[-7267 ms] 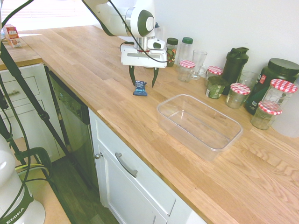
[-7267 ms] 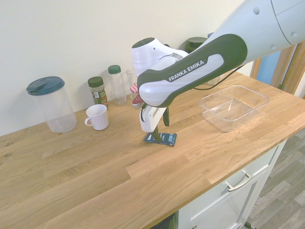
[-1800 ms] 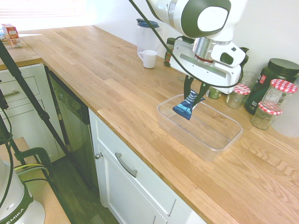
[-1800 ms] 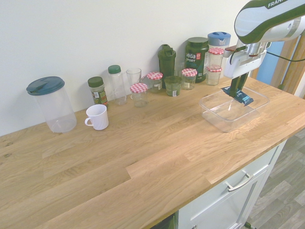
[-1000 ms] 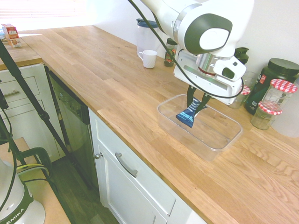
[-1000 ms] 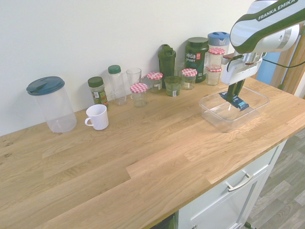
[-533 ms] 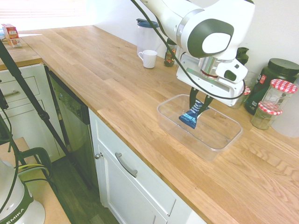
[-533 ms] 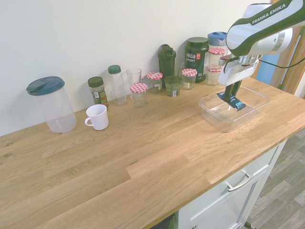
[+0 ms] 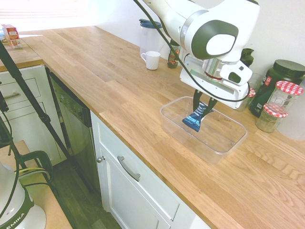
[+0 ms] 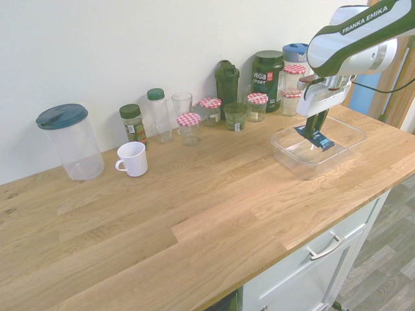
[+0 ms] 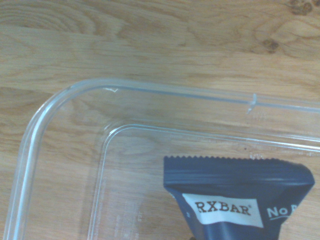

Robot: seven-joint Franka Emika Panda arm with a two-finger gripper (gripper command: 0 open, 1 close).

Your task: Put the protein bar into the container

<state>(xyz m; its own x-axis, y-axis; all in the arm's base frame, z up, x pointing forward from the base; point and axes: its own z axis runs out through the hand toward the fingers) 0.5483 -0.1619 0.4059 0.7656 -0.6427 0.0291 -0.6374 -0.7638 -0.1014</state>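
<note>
Wooden surface [image 9: 95, 76] at right of frame: the tool [image 9: 202, 106] points down, pinched on the protein bar [image 9: 195, 119], which hangs just below it inside the clear container [image 9: 224, 145]

Dark-blue protein bar [image 9: 194, 120] hangs tilted inside clear rectangular container [image 9: 176, 125] on countertop
</note>
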